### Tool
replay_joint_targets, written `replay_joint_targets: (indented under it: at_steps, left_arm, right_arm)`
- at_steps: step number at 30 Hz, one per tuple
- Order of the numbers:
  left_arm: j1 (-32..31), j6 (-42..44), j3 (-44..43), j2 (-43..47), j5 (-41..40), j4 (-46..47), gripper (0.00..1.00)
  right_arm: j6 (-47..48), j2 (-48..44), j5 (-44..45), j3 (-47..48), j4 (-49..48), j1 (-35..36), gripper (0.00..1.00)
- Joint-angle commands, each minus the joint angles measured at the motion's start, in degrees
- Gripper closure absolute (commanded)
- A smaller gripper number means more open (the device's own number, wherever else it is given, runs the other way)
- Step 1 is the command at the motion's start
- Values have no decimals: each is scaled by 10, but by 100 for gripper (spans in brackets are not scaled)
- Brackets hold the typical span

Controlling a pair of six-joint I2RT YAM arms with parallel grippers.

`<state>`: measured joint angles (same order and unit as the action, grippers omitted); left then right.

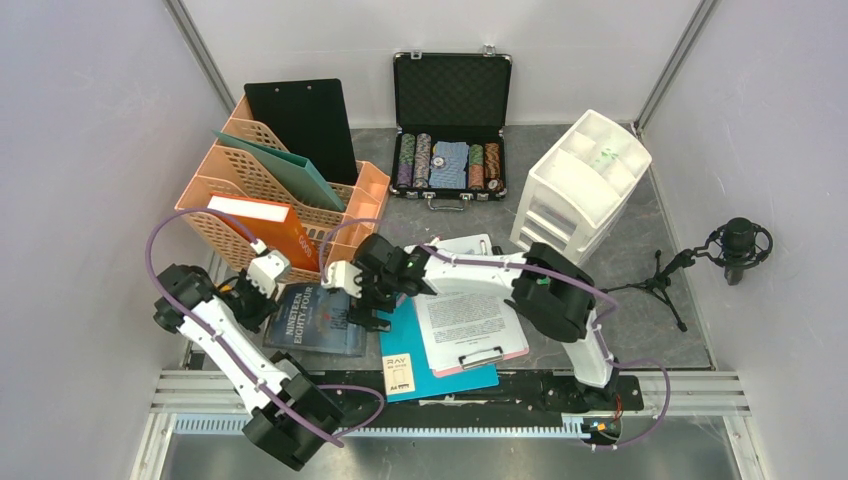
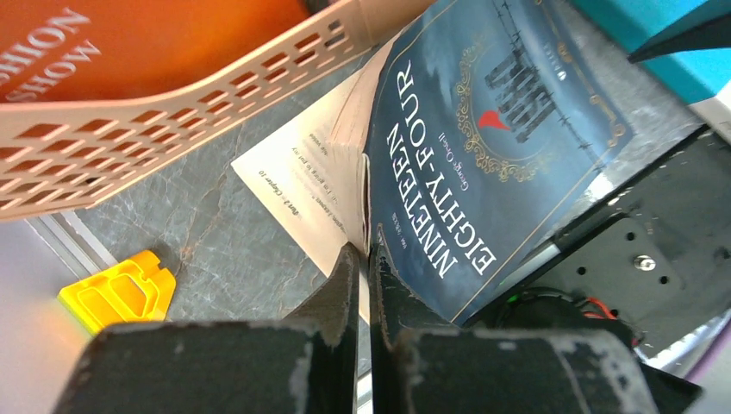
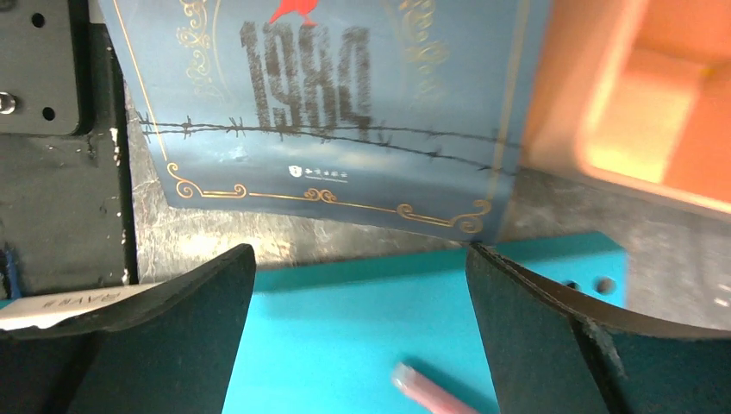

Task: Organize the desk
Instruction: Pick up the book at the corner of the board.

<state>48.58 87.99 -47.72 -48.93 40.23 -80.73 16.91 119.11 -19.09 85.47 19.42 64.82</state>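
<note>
Right now our left gripper (image 2: 364, 259) has its two black fingers pressed together on the edge of the front cover of a paperback (image 2: 483, 147) titled Nineteen Eighty-Four. The cover and a thick bunch of pages are lifted off a page farther into the book. Our right gripper (image 3: 358, 319) hangs with its fingers spread wide and nothing between them, low over a teal folder (image 3: 345, 345) that lies just beside the paperback.

Both book and folder rest on the desk (image 2: 215, 224), the mottled dark grey top that fills the floor of the pale-walled enclosure in front of our bases. A small yellow plastic piece (image 2: 121, 289) sits on it near the left fingers. Just behind the paperback stands a peach file rack (image 1: 300, 205) holding an orange book (image 1: 262, 225), a green folder (image 1: 285, 170) and a black clipboard (image 1: 305, 125).

On the teal folder lies a pink clipboard (image 1: 470, 320) with a printed sheet. Farther back we see an open poker chip case (image 1: 450, 130), a white drawer unit (image 1: 580, 185) and, at the right, a microphone (image 1: 740, 245) on a small tripod.
</note>
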Motion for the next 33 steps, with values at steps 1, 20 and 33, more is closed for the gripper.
replay_joint_targets:
  at_steps: [1, 20, 33]
  left_arm:
    - [-4, 7, -55, 9, 75, -99, 98]
    - [-25, 33, -119, 89, 128, -136, 98]
    - [-47, 11, -133, 108, 166, -136, 98]
  right_arm:
    - [30, -80, -6, 2, -6, -16, 2]
    - [32, -59, -139, 130, -19, -38, 2]
    - [16, 18, -309, 162, -43, -40, 7]
